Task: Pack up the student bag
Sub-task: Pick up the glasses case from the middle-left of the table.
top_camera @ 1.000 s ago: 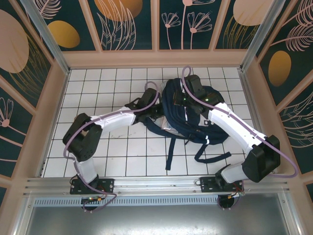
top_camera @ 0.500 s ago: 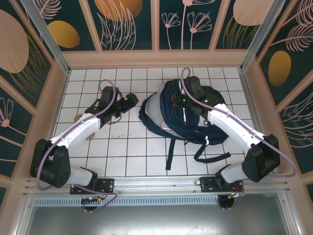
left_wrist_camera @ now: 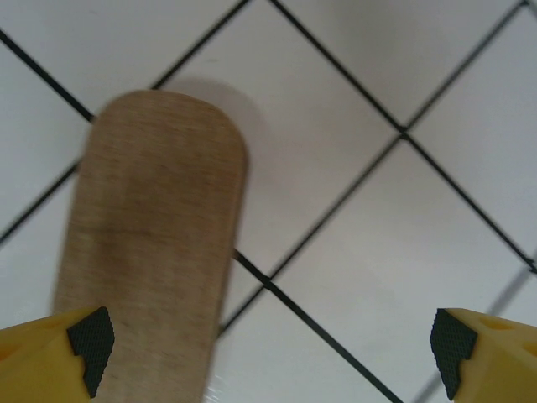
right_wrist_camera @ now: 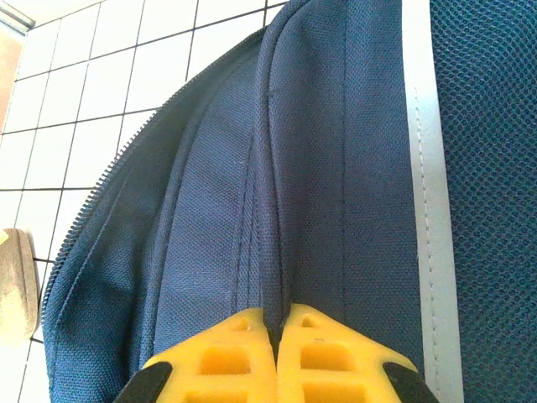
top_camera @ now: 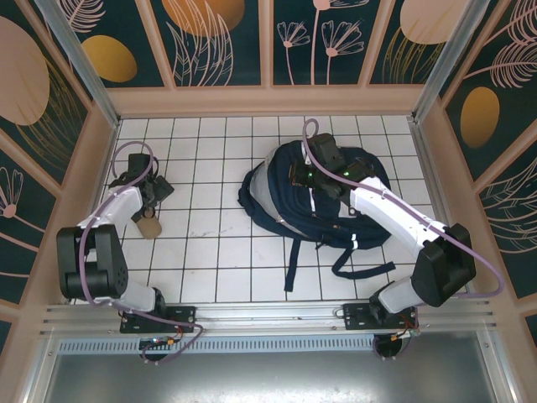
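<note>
The student bag [top_camera: 329,225], dark navy with grey lining showing at its open left side, lies on the white tiled table right of centre. My right gripper [top_camera: 299,175] sits on its upper edge. In the right wrist view the right gripper [right_wrist_camera: 281,326] is shut on a raised fold of the bag's navy fabric [right_wrist_camera: 336,168] beside a white stripe. My left gripper [top_camera: 153,201] is at the far left, over a small wooden block [top_camera: 149,227]. The left wrist view shows the left gripper [left_wrist_camera: 273,344] open, with the rounded wooden block [left_wrist_camera: 151,243] lying flat on the tiles by the left fingertip [left_wrist_camera: 88,336].
Black straps [top_camera: 292,262] trail from the bag toward the near edge. The wooden side wall [top_camera: 88,180] stands close to the left arm. White tiles [top_camera: 210,210] lie between the block and the bag. The block's end [right_wrist_camera: 17,285] shows left of the bag in the right wrist view.
My left arm swung from the bag's opening out to the far left and came over the wooden block, its jaws opening wider. The right gripper kept its hold on the bag.
</note>
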